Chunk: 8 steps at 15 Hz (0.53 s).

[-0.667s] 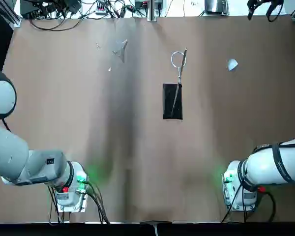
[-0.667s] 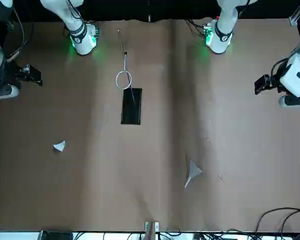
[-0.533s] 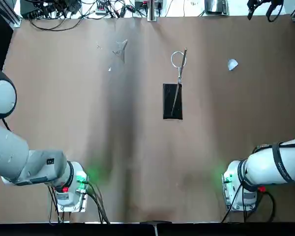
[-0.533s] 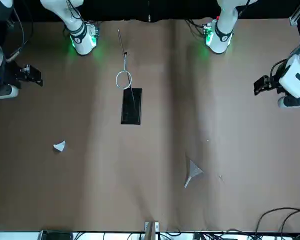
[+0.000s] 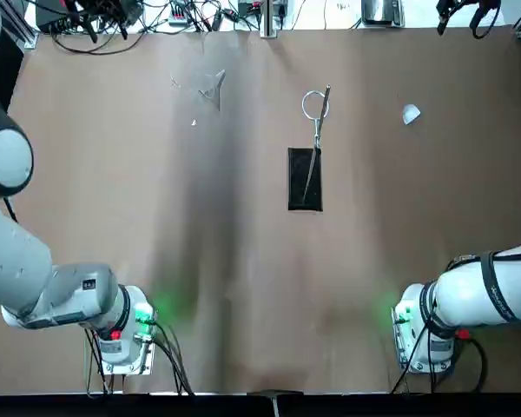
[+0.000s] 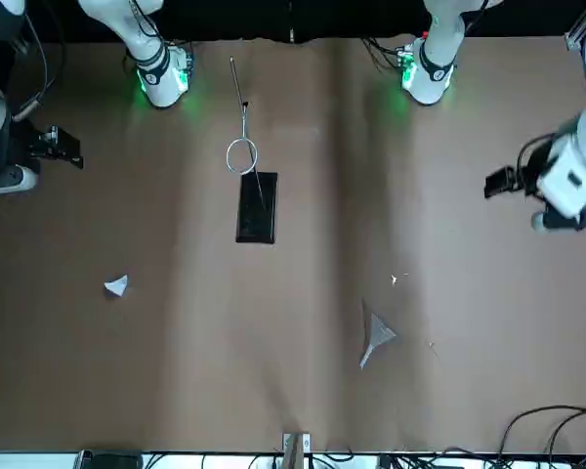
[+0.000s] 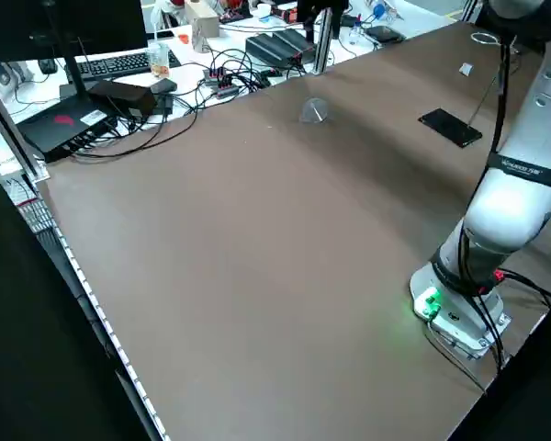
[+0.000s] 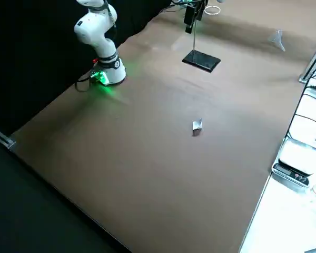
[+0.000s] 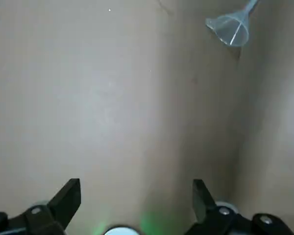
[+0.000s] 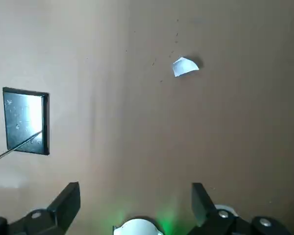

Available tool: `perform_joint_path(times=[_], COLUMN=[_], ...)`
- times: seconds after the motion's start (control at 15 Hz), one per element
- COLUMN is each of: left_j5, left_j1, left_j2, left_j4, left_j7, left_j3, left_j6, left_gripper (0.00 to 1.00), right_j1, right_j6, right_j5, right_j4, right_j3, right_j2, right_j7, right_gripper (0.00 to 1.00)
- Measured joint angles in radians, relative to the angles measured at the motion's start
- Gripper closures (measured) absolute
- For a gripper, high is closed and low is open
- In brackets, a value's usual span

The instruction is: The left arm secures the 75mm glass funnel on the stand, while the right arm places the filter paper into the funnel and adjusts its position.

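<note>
Top view: clear glass funnel with pointed stem (image 5: 214,90), upper left; black-based wire-ring stand (image 5: 305,180), upper centre; folded white filter paper (image 5: 410,114), upper right. Left wrist view: left gripper (image 9: 137,200), parted and empty, should grasp the cone gently (glass slips). Right gripper (image 10: 136,201), also parted, waits.

The left gripper (image 6: 488,184) hangs in the air off at the far left, its two fingers spread open, with the left arm (image 5: 65,287) bent above it. At the right, the right gripper (image 6: 76,151) hovers high, its fingers also parted wide, below the raised right arm (image 5: 495,287). Green light glows at both arms' bases.
</note>
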Motion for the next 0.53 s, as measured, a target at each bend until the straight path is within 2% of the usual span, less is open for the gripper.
perform_joint_path(times=[0.2, 0.33, 0.53], left_j5=[-0.041, -0.108, -0.178], left_j1=[0.065, 0.101, 0.108], left_j2=[0.096, 0.154, 0.201], left_j4=[-0.007, -0.014, -0.078], left_j7=[0.0, 0.0, -0.047], left_j3=[0.002, 0.003, 0.0], left_j6=[0.096, 0.162, 0.313], left_gripper=[0.0, 0.0, 0.0], right_j1=[0.0, 0.0, 0.0], right_j6=[0.0, 0.001, 0.01], right_j5=[0.001, 0.004, 0.006], right_j4=[-0.001, -0.003, -0.003], right_j3=[0.0, 0.001, 0.001], right_j2=[0.001, 0.012, 0.043], right_j7=[0.0, 0.0, 0.0], right_gripper=[0.0, 0.0, 0.0])
